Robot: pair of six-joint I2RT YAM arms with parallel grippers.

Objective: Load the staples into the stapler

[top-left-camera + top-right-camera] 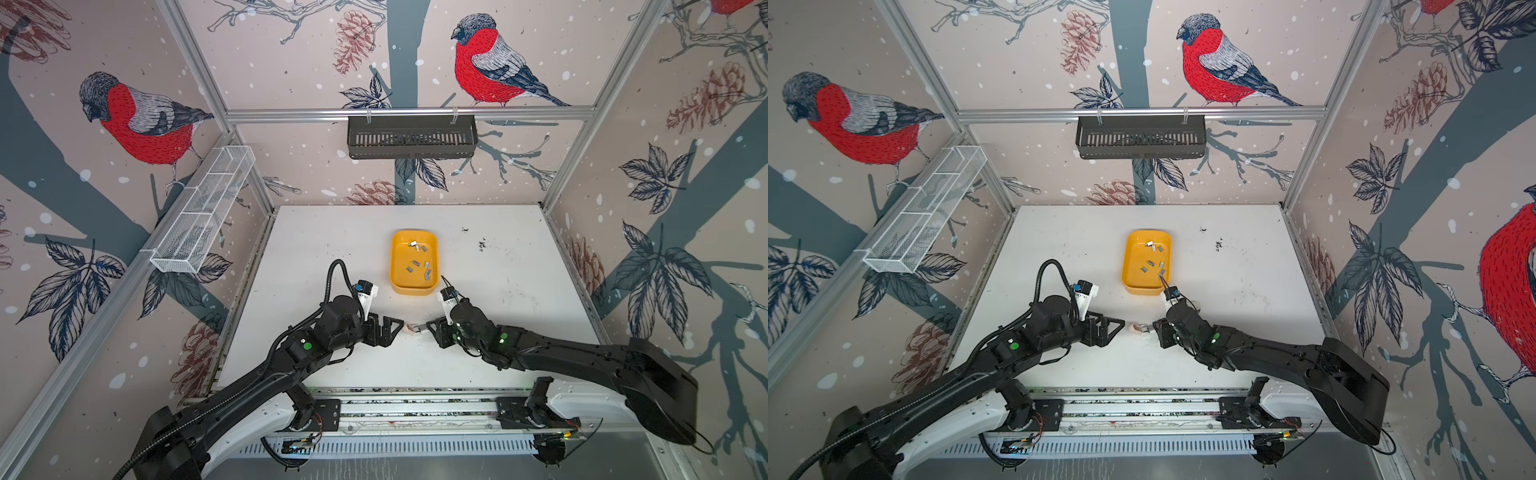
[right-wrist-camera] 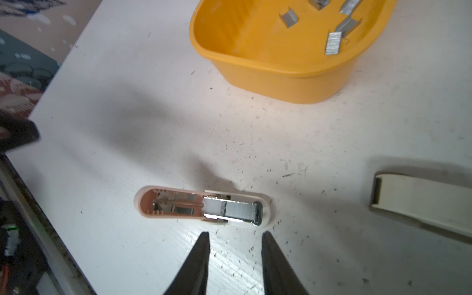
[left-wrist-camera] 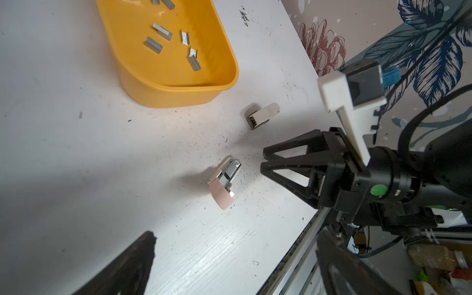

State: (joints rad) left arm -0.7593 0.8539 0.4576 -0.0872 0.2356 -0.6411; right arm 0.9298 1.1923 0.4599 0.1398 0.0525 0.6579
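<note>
- Staples (image 1: 415,262) lie loose as short grey strips in a yellow tray (image 1: 413,289) at the middle of the white desk (image 1: 332,249). They are scattered at odd angles, mostly toward the tray's right side in both top views.
- The left wrist view shows several of the strips (image 3: 162,32) apart from one another on the tray floor. The right wrist view catches a few more (image 2: 333,43).
- A small pink stapler (image 1: 411,329) lies on the desk nearer the robot than the tray, between the two grippers.
- The stapler (image 2: 204,207) is hinged open, so its spring and metal channel are bare. A loaded strip (image 2: 240,210) sits in the front end of that channel, against a white pusher.
- A second, cream stapler (image 3: 263,115) rests closed on the desk, apart from the pink one and near the tray's front corner.
- The left gripper (image 1: 395,332) is spread wide with nothing in it. It sits just left of the pink stapler and points toward it.
- The right gripper (image 2: 235,235) has its fingers a little apart, with nothing between them. The tips sit just beside the long side of the stapler, level with the loaded strip, and a sliver of desk shows between.
- The desk around the stapler is speckled with small dark marks.
</note>
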